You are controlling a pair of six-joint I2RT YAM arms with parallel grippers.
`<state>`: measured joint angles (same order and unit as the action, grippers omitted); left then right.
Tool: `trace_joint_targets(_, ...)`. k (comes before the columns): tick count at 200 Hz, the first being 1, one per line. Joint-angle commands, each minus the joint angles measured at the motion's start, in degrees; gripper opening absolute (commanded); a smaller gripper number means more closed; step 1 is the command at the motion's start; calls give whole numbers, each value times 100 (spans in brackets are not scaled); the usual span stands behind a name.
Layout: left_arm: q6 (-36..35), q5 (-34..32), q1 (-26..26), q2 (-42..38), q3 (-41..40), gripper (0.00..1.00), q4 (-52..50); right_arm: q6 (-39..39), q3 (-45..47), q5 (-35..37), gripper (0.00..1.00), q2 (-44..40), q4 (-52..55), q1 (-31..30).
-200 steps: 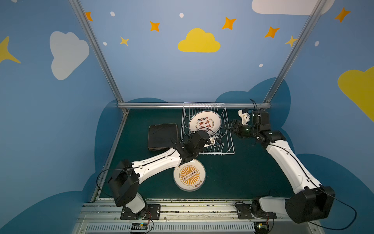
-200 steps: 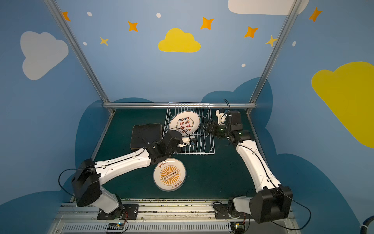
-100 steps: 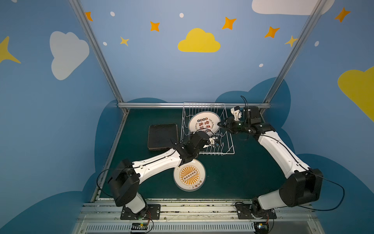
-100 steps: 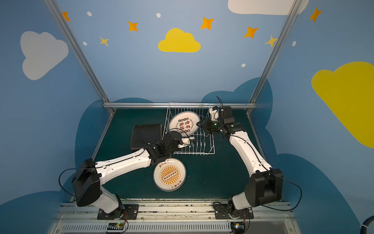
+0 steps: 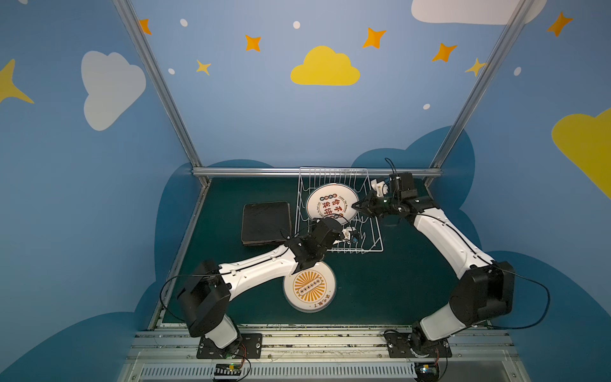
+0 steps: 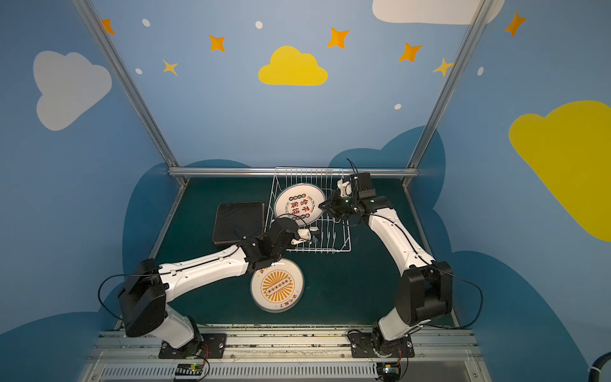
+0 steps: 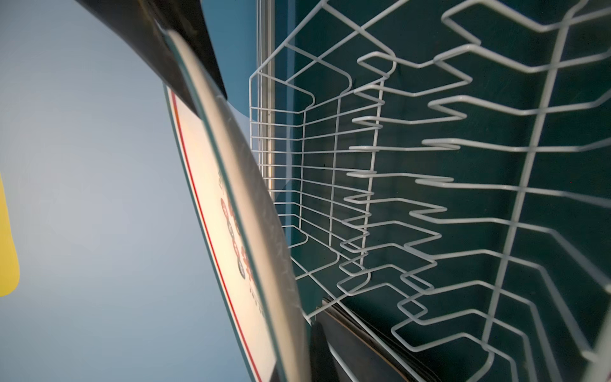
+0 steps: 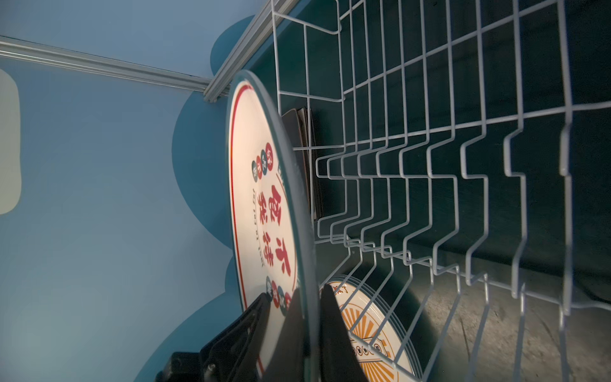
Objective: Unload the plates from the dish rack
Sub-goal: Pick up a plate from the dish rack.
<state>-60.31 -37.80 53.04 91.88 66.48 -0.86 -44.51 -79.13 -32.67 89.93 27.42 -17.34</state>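
Note:
In the white wire dish rack (image 5: 375,236) (image 6: 344,245) (image 7: 363,148) (image 8: 429,148) one round white plate (image 5: 332,205) (image 6: 299,205) (image 7: 231,238) (image 8: 261,211) with red-black print leans tilted. My right gripper (image 5: 356,205) (image 6: 322,205) (image 8: 312,330) is shut on its right rim, one finger on each face. At the plate's near-left rim, my left gripper (image 5: 330,221) (image 6: 294,221) (image 7: 294,357) is shut on it too. Black-backed square plates (image 5: 266,223) (image 6: 238,223) lie stacked on the mat left of the rack. An orange-printed round plate (image 5: 309,286) (image 6: 277,285) (image 8: 373,330) lies flat in front of the rack.
The rack's rows of upright tines (image 7: 413,205) (image 8: 396,205) stand bare beside the held plate. A metal frame rail (image 5: 314,171) runs right behind the rack. Blue walls close in the green mat (image 5: 396,281) on three sides.
My right arm has swung left from beside the rack to the plate's right rim, and its jaws have closed on it. The left arm and the plate have stayed put.

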Motion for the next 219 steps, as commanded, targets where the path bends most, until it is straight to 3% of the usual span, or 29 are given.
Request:
trace_joint_targets(1, 246, -55, -78, 4, 51, 7, 506, 195, -165, -317, 0, -37, -180, -20)
trace_joint_targets(21, 322, -93, -92, -1, 60, 10, 499, 128, -138, -354, 0, -72, -218, 20)
trace_joint_targets(82, 680, -185, -119, 43, 216, 72, 293, -170, 133, -430, 0, -337, -692, 171)
trace_joint_targets(115, 912, -31, -129, -39, 192, 99, 114, -308, 212, -429, 0, -456, -896, 311)
trace_joint_targets(164, 1230, 80, -130, -310, 112, 100, -94, -403, 348, -351, 0, -609, -1142, 469)
trace_joint_targets(219, 3043, 1355, -353, -1099, 384, 100, -830, -287, 607, -187, 0, -857, -1151, 669)
